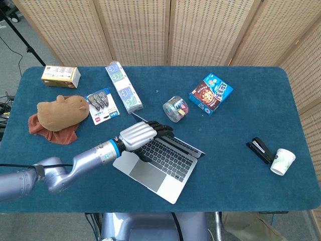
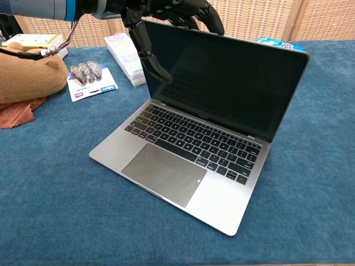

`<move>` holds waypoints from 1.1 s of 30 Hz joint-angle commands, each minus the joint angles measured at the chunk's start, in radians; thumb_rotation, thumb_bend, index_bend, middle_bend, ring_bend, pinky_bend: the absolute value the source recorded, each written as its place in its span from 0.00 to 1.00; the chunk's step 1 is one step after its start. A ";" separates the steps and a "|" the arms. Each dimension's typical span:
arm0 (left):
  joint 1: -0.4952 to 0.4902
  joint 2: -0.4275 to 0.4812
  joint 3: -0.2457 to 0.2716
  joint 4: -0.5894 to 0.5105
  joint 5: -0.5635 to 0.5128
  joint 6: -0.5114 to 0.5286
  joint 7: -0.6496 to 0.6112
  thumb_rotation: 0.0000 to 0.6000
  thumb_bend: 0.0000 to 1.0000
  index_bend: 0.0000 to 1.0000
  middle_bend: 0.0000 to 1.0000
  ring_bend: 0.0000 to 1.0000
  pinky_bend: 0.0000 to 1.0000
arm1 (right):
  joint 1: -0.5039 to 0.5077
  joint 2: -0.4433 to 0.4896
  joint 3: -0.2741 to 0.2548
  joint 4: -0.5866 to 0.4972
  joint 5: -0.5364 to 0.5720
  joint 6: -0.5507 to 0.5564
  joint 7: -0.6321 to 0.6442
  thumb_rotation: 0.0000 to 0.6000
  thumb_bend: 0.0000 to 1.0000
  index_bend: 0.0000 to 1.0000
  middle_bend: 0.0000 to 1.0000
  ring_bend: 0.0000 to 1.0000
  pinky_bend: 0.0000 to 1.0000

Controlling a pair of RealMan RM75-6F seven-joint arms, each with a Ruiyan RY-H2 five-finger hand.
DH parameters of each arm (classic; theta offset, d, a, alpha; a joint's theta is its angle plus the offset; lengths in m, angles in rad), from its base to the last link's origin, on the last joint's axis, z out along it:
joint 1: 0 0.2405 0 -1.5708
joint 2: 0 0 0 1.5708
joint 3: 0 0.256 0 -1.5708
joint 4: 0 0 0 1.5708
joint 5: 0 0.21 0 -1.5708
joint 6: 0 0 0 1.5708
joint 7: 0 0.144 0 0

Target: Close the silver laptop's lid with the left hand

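Silver laptop (image 2: 199,138) sits near the middle of the blue counter (image 1: 241,165), base flat, lid raised well past halfway in the chest view. Left hand (image 1: 138,134) is at the lid's upper left corner: fingers (image 2: 191,10) hooked over the top edge, thumb (image 2: 150,55) lying across the screen face, so it holds the lid. Judgement: closing begun at most; nearly the full swing down to the keyboard remains. Right hand not visible in either view.
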 commanded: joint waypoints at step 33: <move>0.003 0.165 0.036 -0.240 0.021 -0.144 -0.059 1.00 0.12 0.34 0.20 0.22 0.18 | -0.014 0.005 0.006 -0.003 -0.002 0.015 0.007 1.00 0.19 0.02 0.00 0.00 0.00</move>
